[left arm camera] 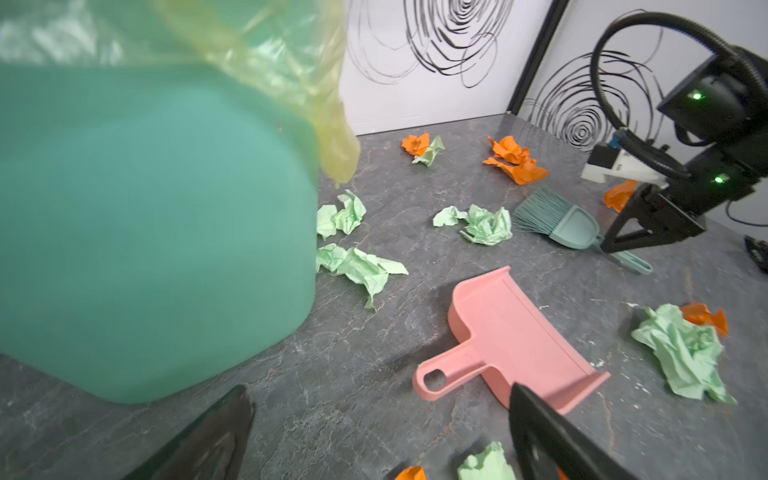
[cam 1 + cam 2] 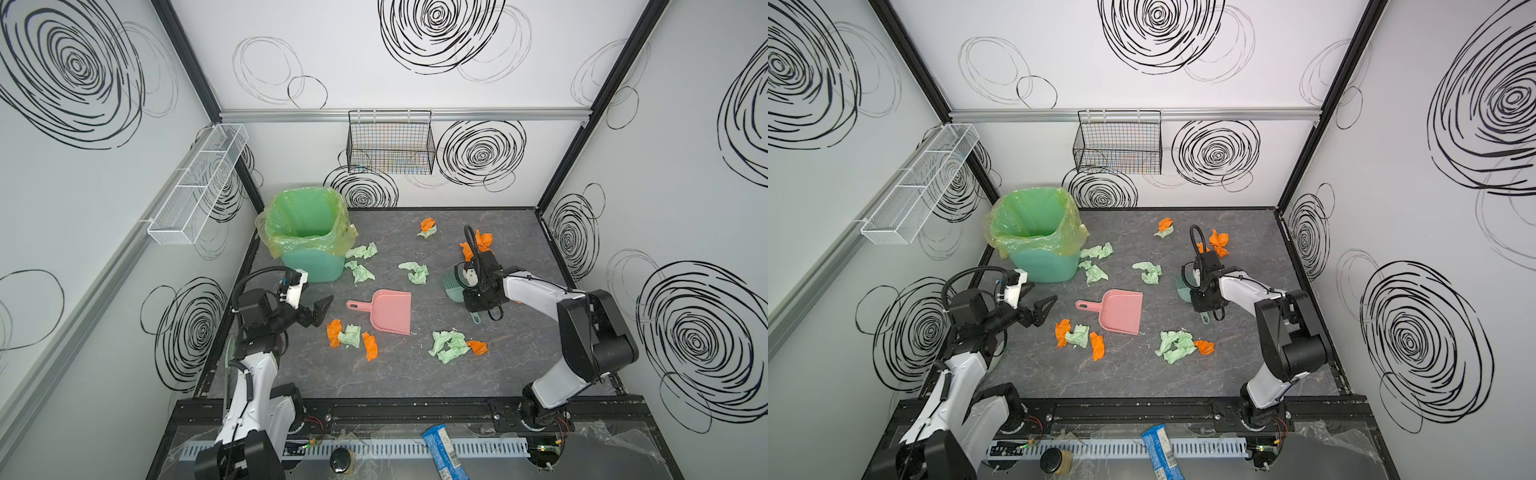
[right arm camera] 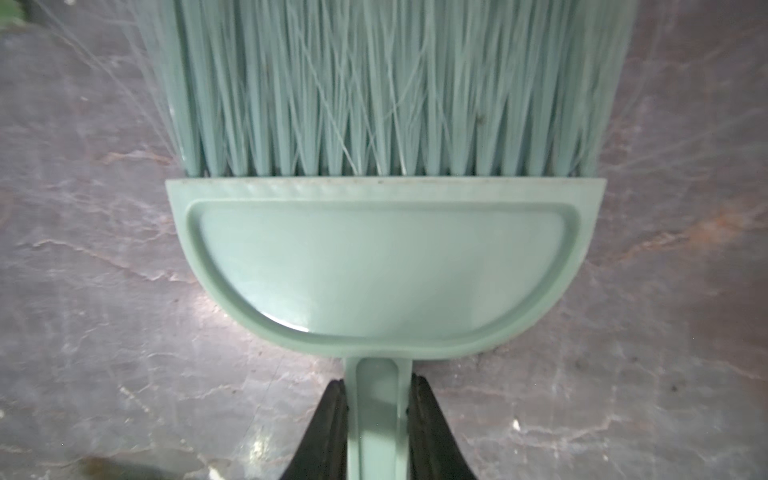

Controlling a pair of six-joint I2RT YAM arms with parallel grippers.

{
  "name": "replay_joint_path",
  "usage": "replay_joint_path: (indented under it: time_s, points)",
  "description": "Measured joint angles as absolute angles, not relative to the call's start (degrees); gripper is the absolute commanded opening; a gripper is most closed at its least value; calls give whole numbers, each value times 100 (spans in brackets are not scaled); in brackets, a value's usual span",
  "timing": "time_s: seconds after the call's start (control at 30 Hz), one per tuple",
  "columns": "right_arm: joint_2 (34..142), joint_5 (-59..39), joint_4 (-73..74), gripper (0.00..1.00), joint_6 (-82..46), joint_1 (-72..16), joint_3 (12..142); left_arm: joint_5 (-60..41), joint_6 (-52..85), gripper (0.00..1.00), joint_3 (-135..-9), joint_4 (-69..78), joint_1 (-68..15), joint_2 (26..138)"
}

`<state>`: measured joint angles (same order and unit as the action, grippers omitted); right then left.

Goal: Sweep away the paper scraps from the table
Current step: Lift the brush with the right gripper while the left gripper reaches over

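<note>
**Now the right tool (image 3: 378, 395) pinches the teal brush (image 3: 374, 270)**

At the left of both top views the left tool (image 2: 318, 312) hovers spread wide, gripping nothing, just beside the green bin (image 2: 309, 245) with its yellow bag. Orange and mint-green paper scraps (image 2: 449, 347) lie scattered on the table (image 2: 395, 376). Some lie at the bin's foot, one cluster sits at lower centre, and others lie toward the back and right. A pink dustpan (image 2: 392, 311) lies flat mid-frame among them. Right of centre, the right tool is pressed against both sides of the brush's handle, and the brush lies low on the table.
</note>
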<state>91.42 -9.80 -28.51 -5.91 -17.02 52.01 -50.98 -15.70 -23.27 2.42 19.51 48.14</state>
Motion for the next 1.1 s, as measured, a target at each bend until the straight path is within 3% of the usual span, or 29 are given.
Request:
replay_joint_path:
  time_s: [0.2, 0.37, 0.7, 1.1]
  points:
    - [8232, -832, -2932, 18, -768, -2064, 5273, -6003, -1747, 100, -3546, -773, 1756, 4801]
    - [7634, -613, -2875, 17, -980, -2762, 5505, -6484, -1352, 98, -4108, -1057, 854, 5207]
    - [7175, 154, -2108, 15, -1653, -4379, 5642, -5540, -161, 97, -4209, -272, -1470, 5402]
    - [6689, 858, -1302, 14, -1970, -5085, 5450, -5148, 696, 83, -4965, 416, -2005, 6997]
